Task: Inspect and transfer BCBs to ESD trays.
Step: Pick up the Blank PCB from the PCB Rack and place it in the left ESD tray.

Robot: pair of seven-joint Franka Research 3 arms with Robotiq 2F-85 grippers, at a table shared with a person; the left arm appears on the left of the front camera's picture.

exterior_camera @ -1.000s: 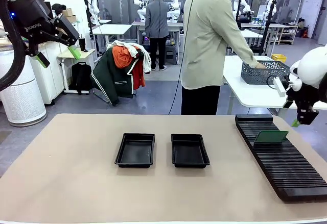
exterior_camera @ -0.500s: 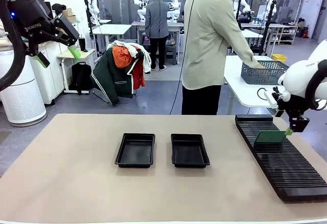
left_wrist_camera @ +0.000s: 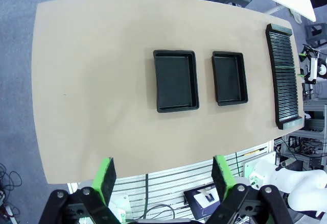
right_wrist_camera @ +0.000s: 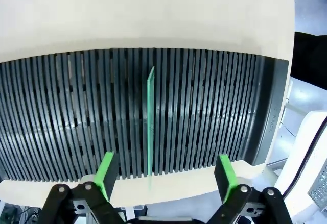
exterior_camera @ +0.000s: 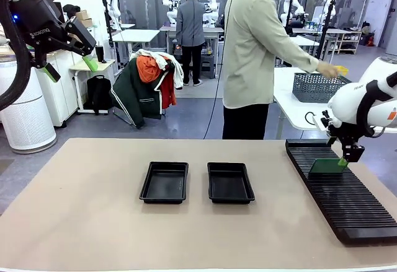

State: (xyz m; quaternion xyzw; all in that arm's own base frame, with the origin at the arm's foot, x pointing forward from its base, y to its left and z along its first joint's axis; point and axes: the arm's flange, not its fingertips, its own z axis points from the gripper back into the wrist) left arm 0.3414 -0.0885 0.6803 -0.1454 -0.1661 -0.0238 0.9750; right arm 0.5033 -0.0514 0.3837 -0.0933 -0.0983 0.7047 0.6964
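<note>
Right pincer [right_wrist_camera: 165,158], spread wide, just above upright BCB [right_wrist_camera: 150,122] in rack [right_wrist_camera: 61,112].

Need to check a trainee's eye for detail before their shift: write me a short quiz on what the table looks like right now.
1. True or false: both ESD trays are empty.
2. Pick one. The BCB is: A) lying flat in a tray; B) standing on edge in a slot of the black rack; C) leaning against a tray's rim.
3. Short answer: which claw is lined up over that board, jaws open?

Key: 1 true. 2 B. 3 the right claw.
</note>
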